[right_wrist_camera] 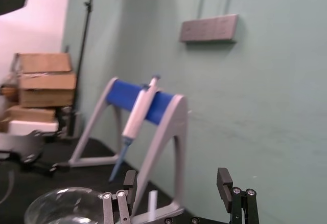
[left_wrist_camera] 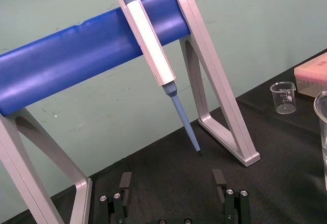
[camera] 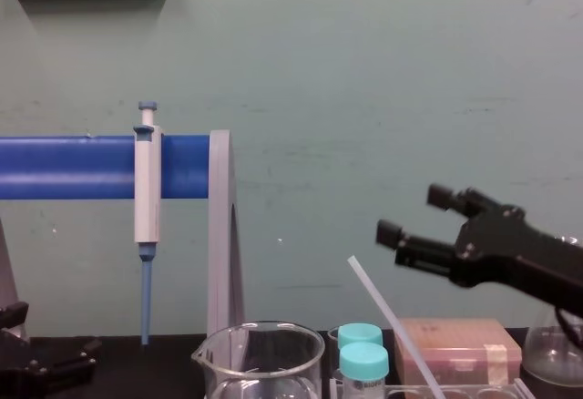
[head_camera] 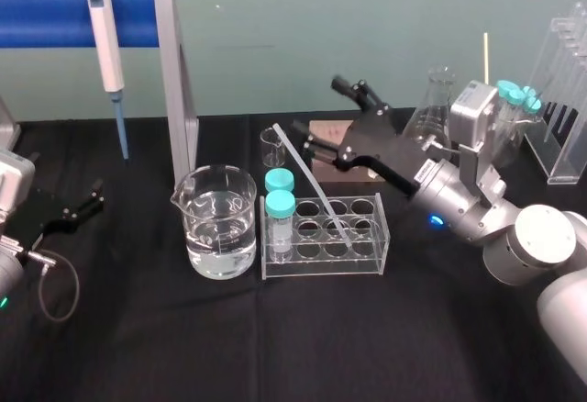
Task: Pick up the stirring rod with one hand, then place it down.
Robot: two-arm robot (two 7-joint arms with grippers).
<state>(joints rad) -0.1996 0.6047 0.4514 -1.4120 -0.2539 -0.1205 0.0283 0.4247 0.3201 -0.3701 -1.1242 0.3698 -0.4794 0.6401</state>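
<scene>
The stirring rod [head_camera: 310,184] is a thin whitish stick that leans in the clear test tube rack [head_camera: 371,251], its lower end in a rack hole and its upper end pointing back and to the left. In the chest view the stirring rod [camera: 392,322] rises slanted from the rack. My right gripper [head_camera: 317,105] hovers open just above and behind the rod's top, with neither finger touching it. The right wrist view has the rod's tip [right_wrist_camera: 152,204] low between the spread fingers [right_wrist_camera: 130,181]. My left gripper [head_camera: 92,198] rests open at the table's left edge, and its fingers [left_wrist_camera: 125,181] stand apart.
A beaker of water [head_camera: 218,223] stands left of the rack, which holds two teal-capped tubes [head_camera: 280,206]. A pipette [head_camera: 108,35] hangs on the blue stand [head_camera: 174,90] at back left. A small beaker [head_camera: 272,147], brown box [head_camera: 330,133], flask [head_camera: 437,108] and tall clear rack [head_camera: 569,108] stand behind.
</scene>
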